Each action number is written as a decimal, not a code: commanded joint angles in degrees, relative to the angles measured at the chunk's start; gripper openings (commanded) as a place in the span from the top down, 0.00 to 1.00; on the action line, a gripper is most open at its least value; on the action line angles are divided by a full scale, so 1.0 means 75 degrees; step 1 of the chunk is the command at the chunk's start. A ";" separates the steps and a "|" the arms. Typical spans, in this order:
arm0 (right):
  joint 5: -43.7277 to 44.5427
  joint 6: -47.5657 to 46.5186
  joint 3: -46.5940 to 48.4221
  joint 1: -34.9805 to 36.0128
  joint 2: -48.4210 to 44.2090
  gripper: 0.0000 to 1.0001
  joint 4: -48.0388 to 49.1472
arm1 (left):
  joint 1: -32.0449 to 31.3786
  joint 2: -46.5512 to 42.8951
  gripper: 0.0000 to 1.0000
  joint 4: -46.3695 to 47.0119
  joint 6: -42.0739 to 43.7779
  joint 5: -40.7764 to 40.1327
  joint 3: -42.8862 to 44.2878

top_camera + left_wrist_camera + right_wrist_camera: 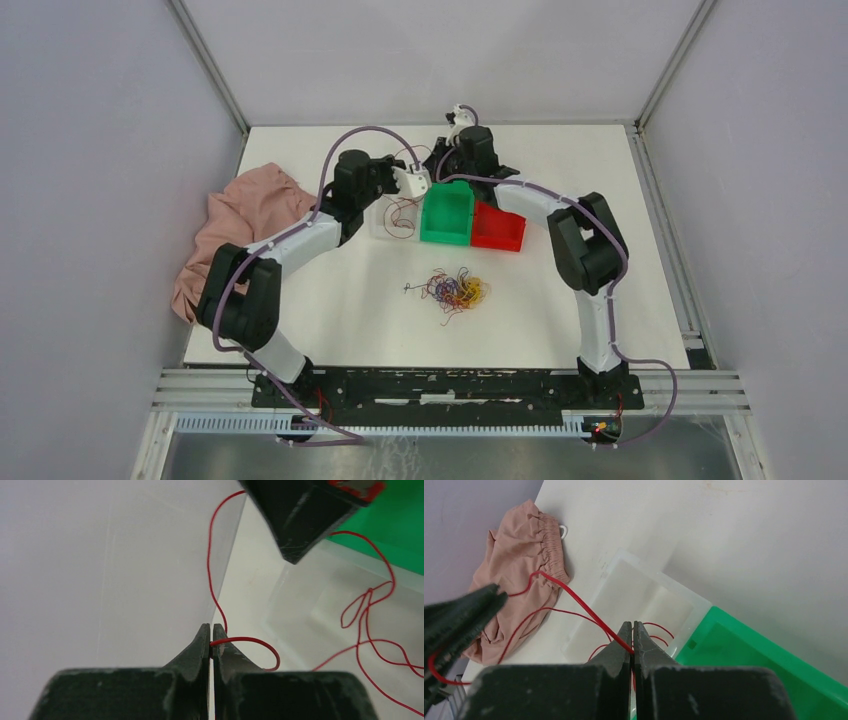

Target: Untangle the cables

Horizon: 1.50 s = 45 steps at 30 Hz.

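The cables [455,290] lie as a small clump of red, yellow and purple wire on the white table, nearer the bins than the arms. One red cable [250,641] is apart from the clump. My left gripper [211,627] is shut on it, and it loops out to the right of the jaws. My right gripper [632,625] is shut on the same red cable [579,600], which runs up-left to the left gripper [459,620]. Both grippers [420,183] [443,165] hang close together above the clear bin [383,225], where the cable's slack loops [402,215] dangle.
A green bin [447,212] and a red bin [498,228] stand side by side to the right of the clear bin [644,595]. A crumpled pink cloth [240,225] lies at the table's left edge. White walls enclose the table.
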 commanded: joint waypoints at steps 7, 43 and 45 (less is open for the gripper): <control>-0.0022 0.0287 0.1765 0.0395 0.1230 0.96 -0.0758 | 0.0005 -0.0134 0.97 -0.0373 -0.0467 0.0394 -0.0302; 0.0317 0.0491 -0.3518 -0.1303 -0.3266 0.41 0.0415 | -0.0290 0.2371 0.97 -0.2539 -0.0884 0.0318 0.1844; 0.0292 0.0506 -0.3671 -0.1354 -0.3271 0.41 0.0541 | -0.0293 0.2556 0.97 -0.2738 -0.0867 0.0373 0.2065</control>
